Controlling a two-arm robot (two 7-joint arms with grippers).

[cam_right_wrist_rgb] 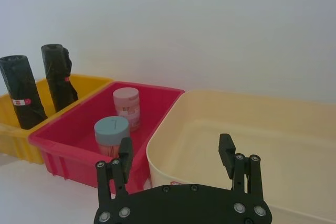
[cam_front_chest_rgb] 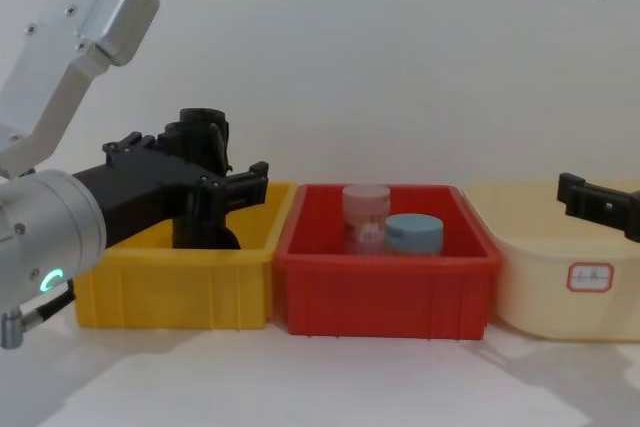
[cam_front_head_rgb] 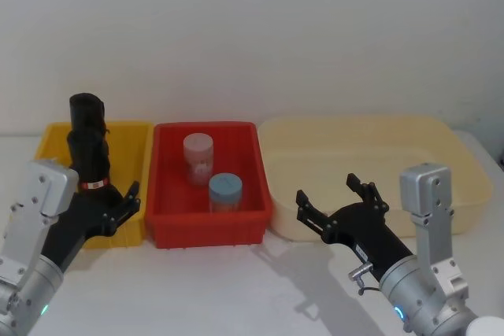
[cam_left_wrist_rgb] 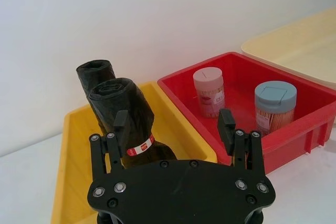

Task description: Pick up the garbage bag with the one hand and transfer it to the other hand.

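Left gripper (cam_left_wrist_rgb: 174,124): prongs spread, reaching over the yellow bin (cam_left_wrist_rgb: 68,145), nothing pinched yet. The garbage bag (cam_left_wrist_rgb: 137,116) stands upright in that bin, beyond the prongs, not yet between them. A second black roll (cam_left_wrist_rgb: 94,74) stands just behind it.

Right gripper (cam_front_head_rgb: 327,188): prongs spread, empty, hovering in front of the cream tub (cam_front_head_rgb: 441,127).

Assessment: the roll looks light, tightly wound and slightly yielding, and its slick film is likely to slip under a weak pinch. Recommended hold is mid-body, around the red-and-white label band (cam_left_wrist_rgb: 142,146). That leaves the upper end free for the receiving gripper.
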